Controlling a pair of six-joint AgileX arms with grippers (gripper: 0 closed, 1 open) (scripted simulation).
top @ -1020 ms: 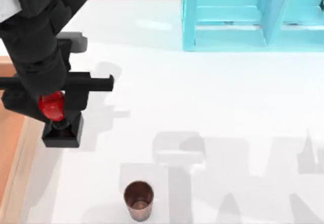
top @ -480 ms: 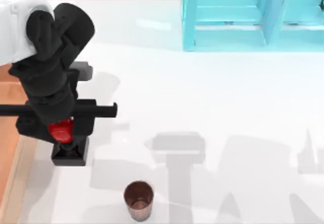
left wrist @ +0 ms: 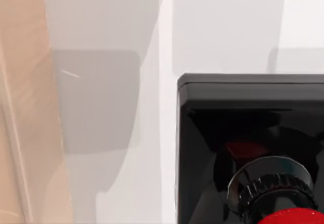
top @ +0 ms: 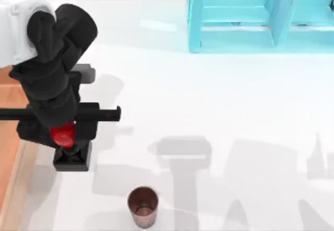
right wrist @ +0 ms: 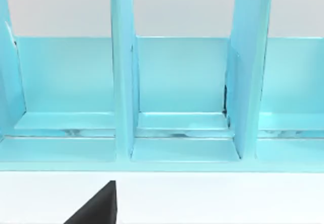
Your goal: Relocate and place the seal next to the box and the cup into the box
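At the far left edge of the top view, the box [top: 9, 137] shows its light plank wall and reddish floor. Just to its right, the left hand [top: 67, 137] hangs over the seal [top: 69, 155], whose red knob sits between the hand's black fingers and whose black square base rests on, or very close to, the white table [top: 219, 111]; contact cannot be told. The left wrist view shows the seal's base [left wrist: 243, 133] beside the box wall [left wrist: 23, 107], apart from it by a strip of table. The left hand appears pressed onto the knob.

Near centre, at the near edge, the ribbed brown cup [top: 142, 206] stands upright and untouched, well apart from the box.

At far right stands the cyan shelf unit [top: 261, 16], faced by the right wrist view [right wrist: 177, 107].

Judged progress: the seal is essentially placed beside the box, pending release; moving the cup into the box remains wholly undone.
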